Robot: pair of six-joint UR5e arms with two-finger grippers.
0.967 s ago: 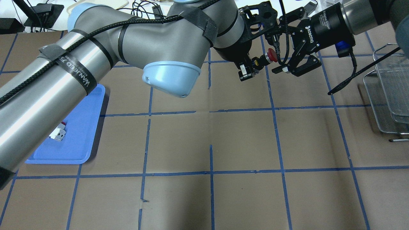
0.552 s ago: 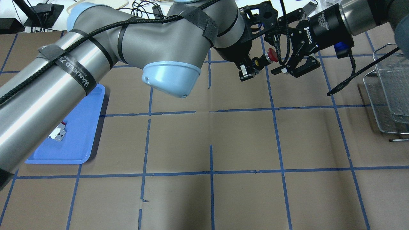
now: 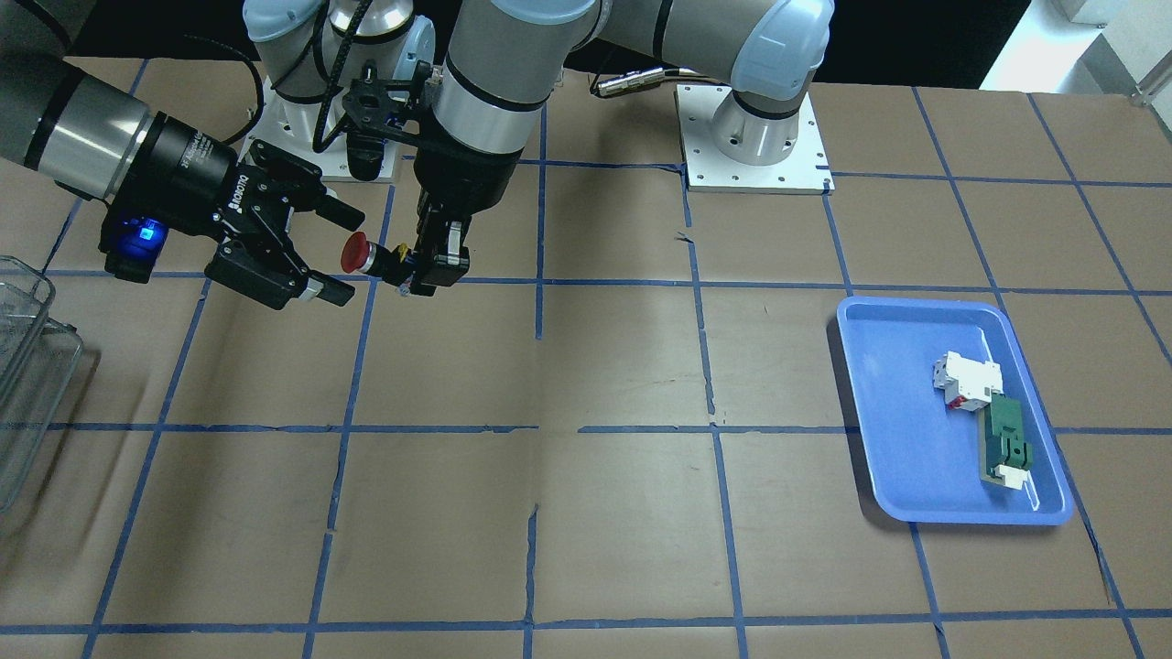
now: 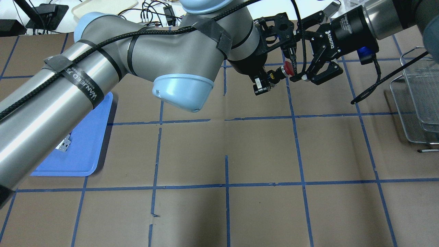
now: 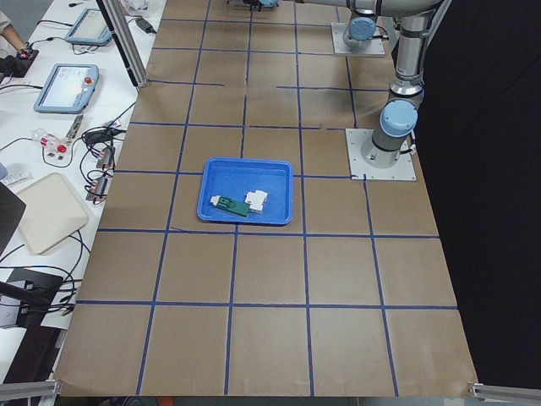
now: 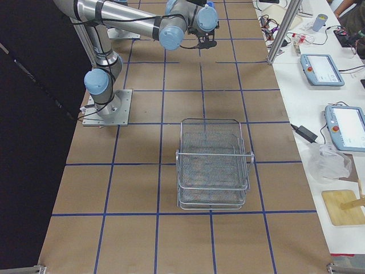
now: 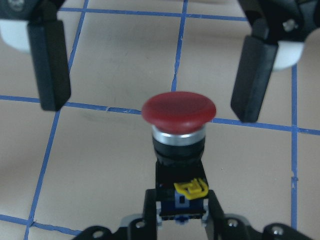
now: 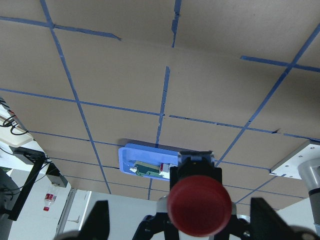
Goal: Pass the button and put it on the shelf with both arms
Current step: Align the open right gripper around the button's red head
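My left gripper [image 3: 414, 269] is shut on the black body of the button [image 3: 355, 253] and holds it sideways, well above the table, red cap pointing at my right gripper [image 3: 341, 254]. The right gripper is open, with one finger on each side of the cap and not touching it. In the left wrist view the button [image 7: 179, 111] stands up from my left gripper [image 7: 182, 212], with the right gripper's fingers [image 7: 252, 75] wide apart beyond it. In the right wrist view the cap [image 8: 199, 200] is centred between the open fingers. The wire shelf [image 6: 214, 162] stands on the table's right side.
A blue tray [image 3: 916, 499] on the table's left side holds a white block switch [image 3: 966, 377] and a green flat part [image 3: 1005, 444]. The shelf's edge [image 4: 416, 92] is just right of the right arm. Brown table with blue tape lines lies below.
Both grippers and the button have hardly moved. The left arm's elbow has hardly moved either. The right gripper stays open around the cap.
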